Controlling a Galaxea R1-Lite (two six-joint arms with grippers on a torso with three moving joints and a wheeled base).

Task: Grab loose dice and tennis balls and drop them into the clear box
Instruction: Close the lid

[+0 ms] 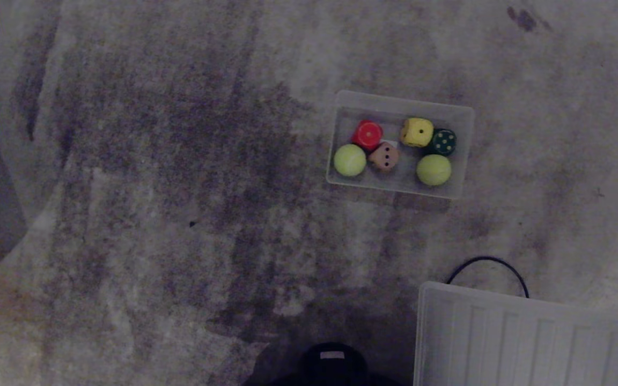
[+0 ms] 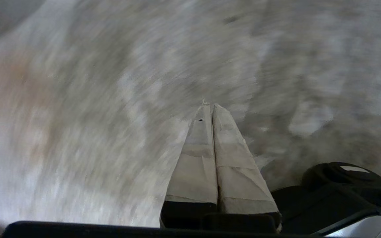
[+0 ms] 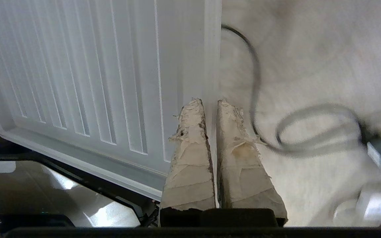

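Looks basically done: the clear box [image 1: 401,102] sits on the floor ahead and a bit right, so the right tool [image 3: 210,105] is nearer. Inside: red die [image 1: 367,134], tan die [image 1: 384,156], yellow die [image 1: 417,132], dark green die [image 1: 442,141], two tennis balls [image 1: 350,160]. Nothing loose visible. Both tools, left tool [image 2: 209,109] too, are pressed together, empty, held well above the floor.

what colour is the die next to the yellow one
Dark green die with pale pips, best in the head view.
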